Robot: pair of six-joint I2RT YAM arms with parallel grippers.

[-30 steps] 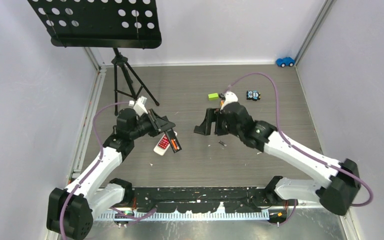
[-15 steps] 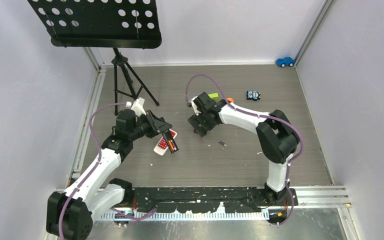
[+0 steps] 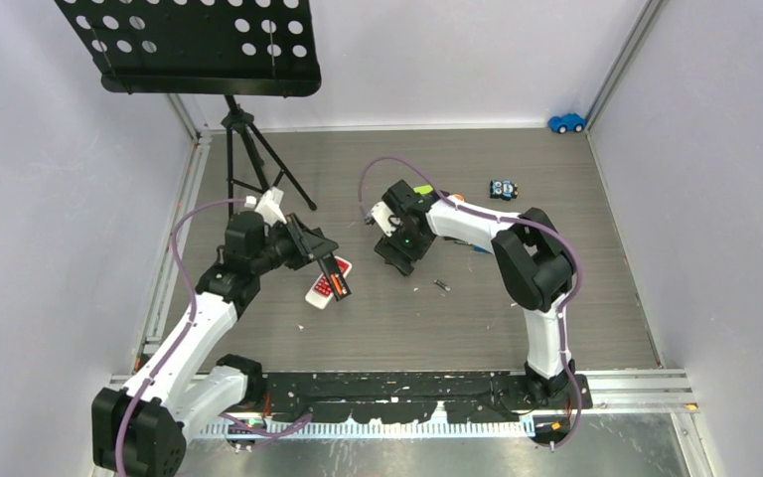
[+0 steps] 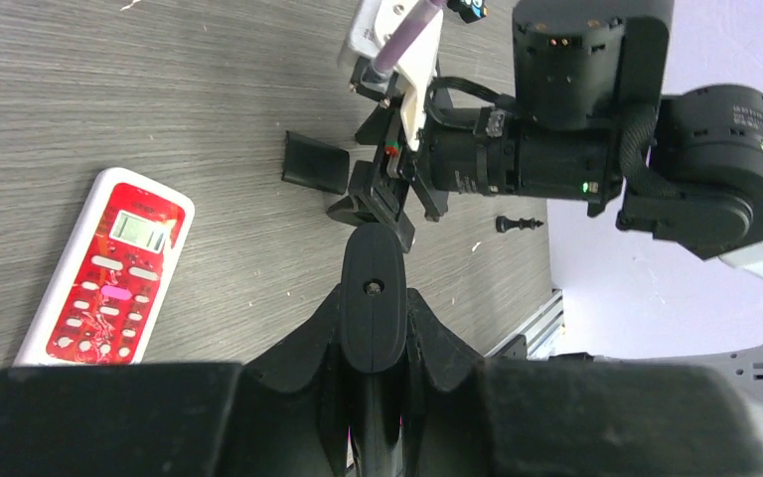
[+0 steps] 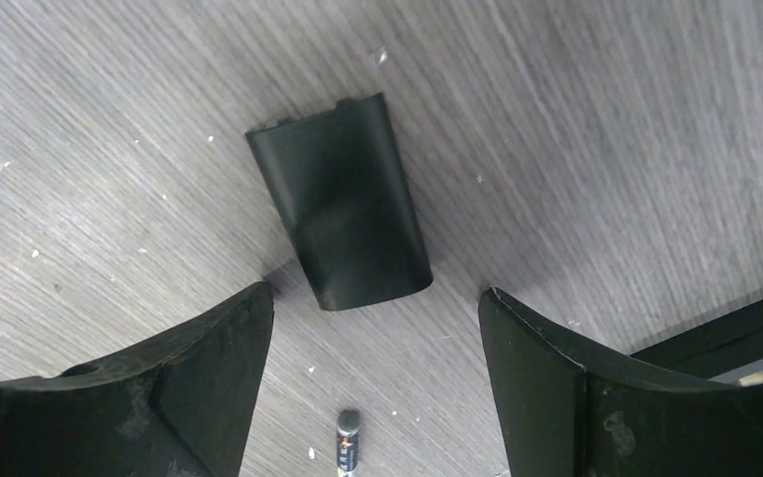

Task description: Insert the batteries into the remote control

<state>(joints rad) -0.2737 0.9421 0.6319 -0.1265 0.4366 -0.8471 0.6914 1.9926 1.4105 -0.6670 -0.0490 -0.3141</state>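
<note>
Right gripper (image 5: 375, 298) wide open, empty, over black cover (image 5: 341, 214); I am closing it to grip the cover. Left gripper (image 4: 373, 328) clamps the black remote (image 4: 373, 263).

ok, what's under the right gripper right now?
A black cover panel lies flat on the table below the open right gripper, not gripped. A slim dark battery lies nearby. Anything beneath the panel is hidden.

black music stand (image 3: 191, 42): far left, on tripod legs | blue toy car (image 3: 566, 122): far right corner | green block (image 3: 423, 189) and little blue toy (image 3: 503, 189): on the grey table (image 3: 596, 298)
</note>
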